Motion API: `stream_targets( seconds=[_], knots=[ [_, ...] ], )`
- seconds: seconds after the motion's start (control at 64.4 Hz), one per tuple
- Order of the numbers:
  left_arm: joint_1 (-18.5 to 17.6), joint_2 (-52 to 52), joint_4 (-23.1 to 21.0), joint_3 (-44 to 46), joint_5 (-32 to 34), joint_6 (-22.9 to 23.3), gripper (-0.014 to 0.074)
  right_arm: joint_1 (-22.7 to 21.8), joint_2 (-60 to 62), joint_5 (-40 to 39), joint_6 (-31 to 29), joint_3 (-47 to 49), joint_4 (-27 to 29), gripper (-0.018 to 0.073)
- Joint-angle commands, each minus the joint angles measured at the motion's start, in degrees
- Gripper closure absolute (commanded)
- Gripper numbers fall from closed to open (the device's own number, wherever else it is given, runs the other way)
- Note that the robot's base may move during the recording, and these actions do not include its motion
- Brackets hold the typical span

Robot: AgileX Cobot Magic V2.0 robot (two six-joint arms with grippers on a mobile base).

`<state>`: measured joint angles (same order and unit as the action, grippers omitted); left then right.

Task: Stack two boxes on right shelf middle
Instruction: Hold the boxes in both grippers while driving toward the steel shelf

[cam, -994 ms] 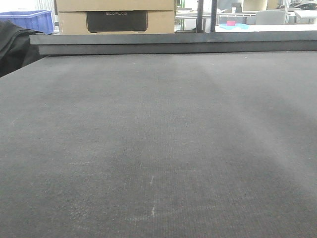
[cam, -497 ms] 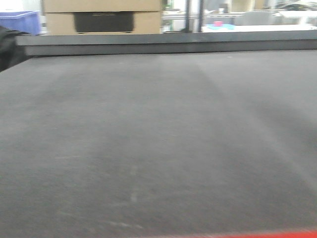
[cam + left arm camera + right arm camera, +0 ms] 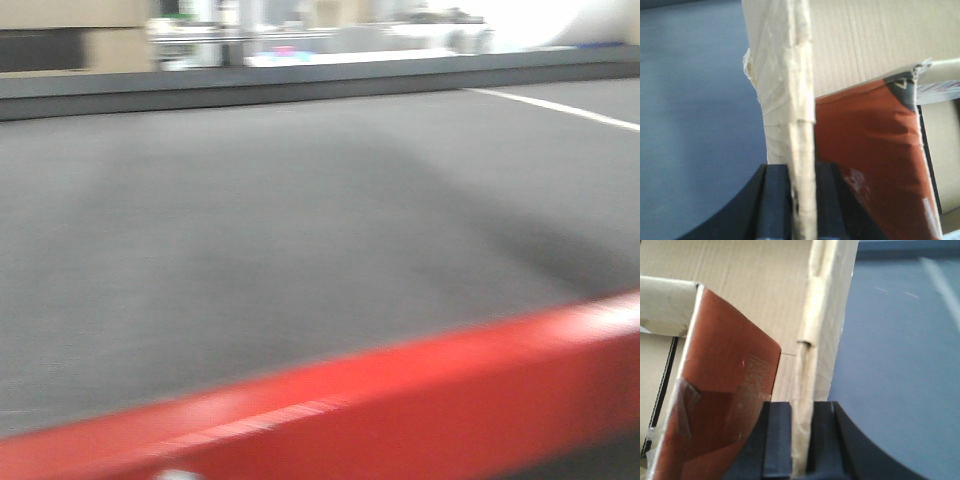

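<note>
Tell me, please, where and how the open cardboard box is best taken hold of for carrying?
By its two opposite side walls, each pinched at the rim from the open side. The box has thin, straight corrugated walls that slip between narrow fingers, as the left end effector and right end effector show, each shut on one wall.

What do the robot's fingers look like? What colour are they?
The left fingers and right fingers are matte black, flat, blocky slabs with squared tips. Each pair sits on a black base with a straight, slanting edge. No cables, stickers or writing show on them, and the arms themselves are out of view.
</note>
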<state>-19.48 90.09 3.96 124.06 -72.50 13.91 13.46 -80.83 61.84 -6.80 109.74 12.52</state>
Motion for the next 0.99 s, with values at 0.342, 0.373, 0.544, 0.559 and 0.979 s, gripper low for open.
stream_targets(
  seconds=[0.342,0.373,0.544,0.559,0.979],
  knots=[
    [0.3,-0.91,-0.6,0.73,2.54,-0.23,0.0708,-0.1,0.7,-2.73,-0.72,1.03,0.93,0.0713],
    [0.3,-0.91,-0.6,0.73,2.54,-0.23,0.0708,-0.1,0.7,-2.73,-0.72,1.03,0.93,0.0713],
    [0.3,-0.91,-0.52,0.73,2.54,-0.23,0.0708,-0.1,0.7,-2.73,-0.72,1.03,0.93,0.0713],
    [0.3,-0.91,-0.52,0.73,2.54,-0.23,0.0708,-0.1,0.7,-2.73,-0.72,1.03,0.93,0.0713],
    [0.3,-0.91,-0.52,0.73,2.54,-0.23,0.0708,-0.1,0.7,-2.73,-0.72,1.03,0.93,0.0713]
  ],
)
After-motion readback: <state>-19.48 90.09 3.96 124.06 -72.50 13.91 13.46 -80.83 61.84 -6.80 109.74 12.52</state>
